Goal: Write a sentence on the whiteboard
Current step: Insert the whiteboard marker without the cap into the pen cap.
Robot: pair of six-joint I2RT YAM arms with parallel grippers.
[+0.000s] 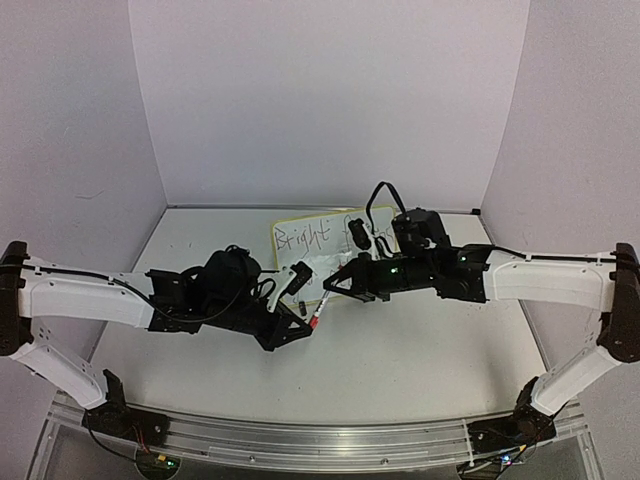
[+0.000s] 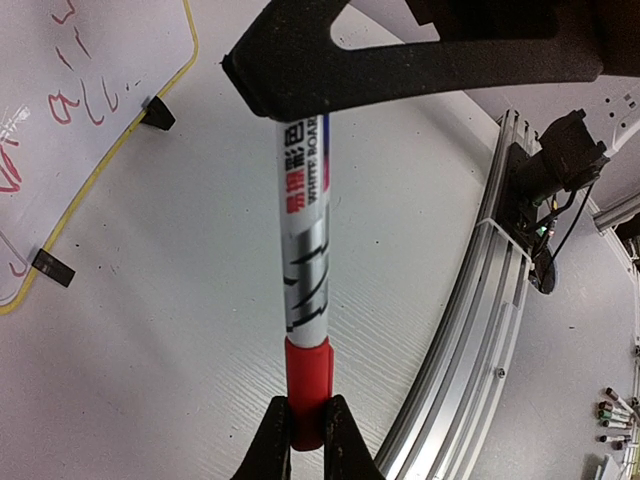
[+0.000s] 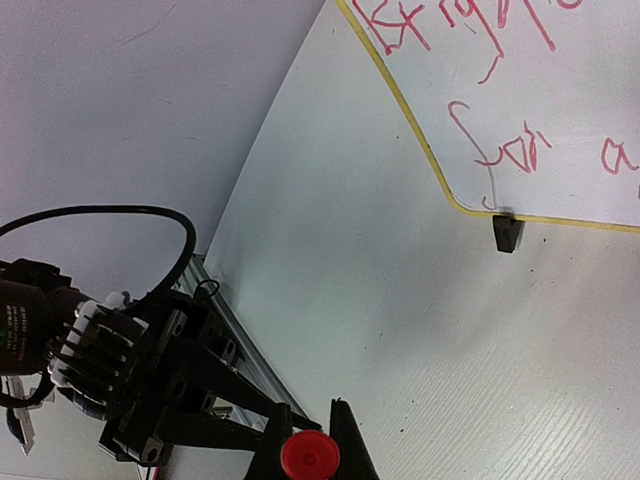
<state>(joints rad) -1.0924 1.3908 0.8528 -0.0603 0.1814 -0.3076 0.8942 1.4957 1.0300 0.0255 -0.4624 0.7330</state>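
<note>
The whiteboard (image 1: 318, 262) stands at mid-table with a pale yellow rim and black clip feet (image 3: 508, 233). The sentence (image 3: 420, 25) runs in thin red script over two lines, "Bright" above "for a"; my right arm hides part of it from above. In front of the board, a white marker (image 2: 305, 230) with a red cap (image 2: 306, 370) is held between both grippers. My left gripper (image 2: 308, 405) is shut on the red cap. My right gripper (image 3: 312, 405) is shut on the marker's other end, where a round red end (image 3: 310, 458) faces the camera.
An aluminium rail (image 1: 300, 440) runs along the table's near edge. Beyond it lie several spare markers (image 2: 615, 415). My left arm's black wrist and cable (image 3: 100, 340) sit close beside the right gripper. Purple walls enclose the table on three sides.
</note>
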